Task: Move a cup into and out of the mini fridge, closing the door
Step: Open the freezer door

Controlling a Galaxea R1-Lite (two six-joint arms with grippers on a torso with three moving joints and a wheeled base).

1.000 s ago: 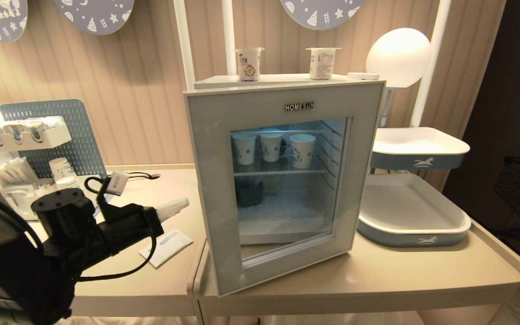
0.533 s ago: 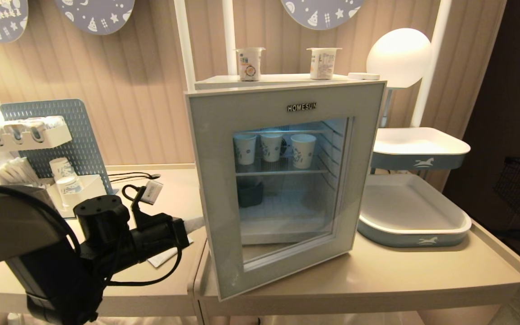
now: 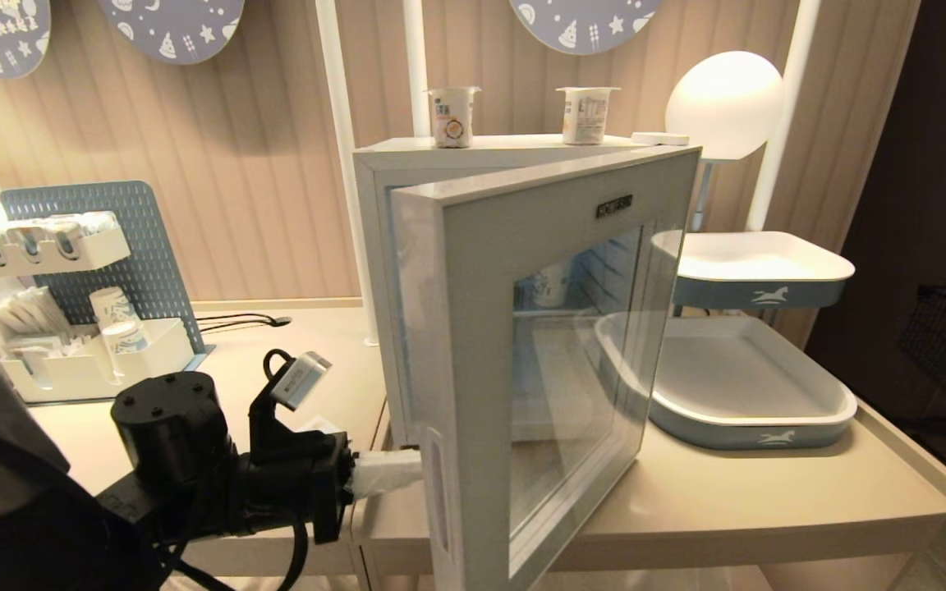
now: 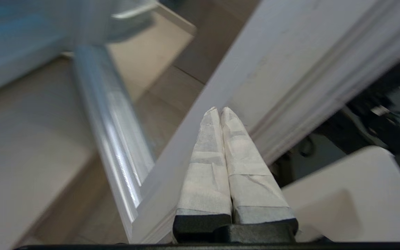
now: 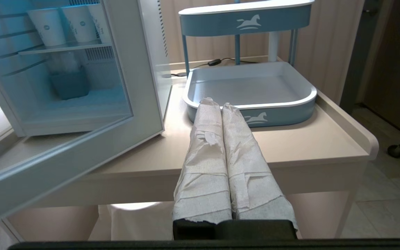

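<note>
The door-opening step was judged to be in hand. The door (image 3: 539,361) of the mini fridge (image 3: 407,164) was seen swung partly open on its right-hand hinge, its free edge turned toward the camera. The left gripper (image 3: 403,469) was placed low at that free edge, behind the frame, with its wrapped fingers (image 4: 221,152) pressed together and nothing held between them; the tips were seen against the door's inner edge. The right gripper (image 5: 221,104) was parked in front of the table, fingers likewise closed and empty.

Three paper cups (image 5: 71,26) were seen on a shelf inside the fridge.

For the next move, the door would need to be levered wider, so that a clear reach to the shelf is given before a cup is taken.
</note>
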